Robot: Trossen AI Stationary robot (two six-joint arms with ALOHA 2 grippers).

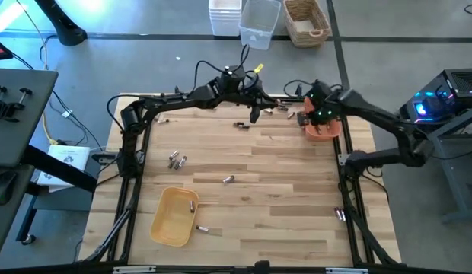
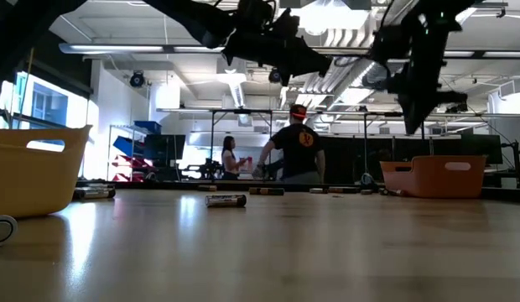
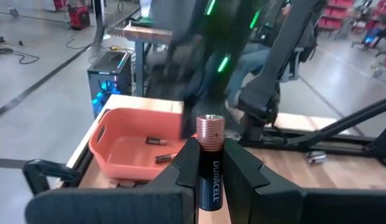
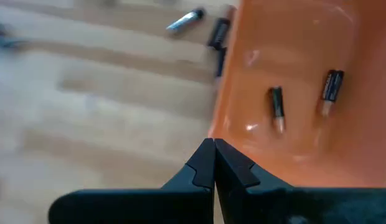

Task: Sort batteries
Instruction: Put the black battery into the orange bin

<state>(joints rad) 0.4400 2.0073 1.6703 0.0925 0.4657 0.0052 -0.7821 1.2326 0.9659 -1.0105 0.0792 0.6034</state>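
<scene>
My left gripper (image 1: 255,114) is raised above the table's far middle and is shut on a black-and-copper battery (image 3: 210,163). My right gripper (image 4: 213,149) is shut and empty. It hovers over the near rim of the orange tray (image 1: 325,129) at the far right. That tray (image 4: 292,68) holds two batteries (image 4: 277,107) (image 4: 331,87) lying flat on its floor. More batteries lie loose on the wood (image 1: 177,160) (image 1: 229,180) (image 1: 240,125). A yellow tray (image 1: 175,215) sits near the front left, with one battery (image 1: 202,227) beside it. My left gripper pinches the battery's black body (image 3: 208,180) between its two fingers (image 3: 188,165). The battery lies along the fingers, and its copper end (image 3: 210,129) sticks out past the fingertips toward the orange tray (image 3: 127,146). It is lifted clear of the table.
Several batteries lie by the table's far edge near the orange tray (image 1: 282,108), and two lie by the right frame (image 1: 339,215). A battery (image 2: 225,200) lies mid-table in the low view. Two people stand in the room beyond (image 2: 298,151). Bins stand on the floor behind the table (image 1: 259,23).
</scene>
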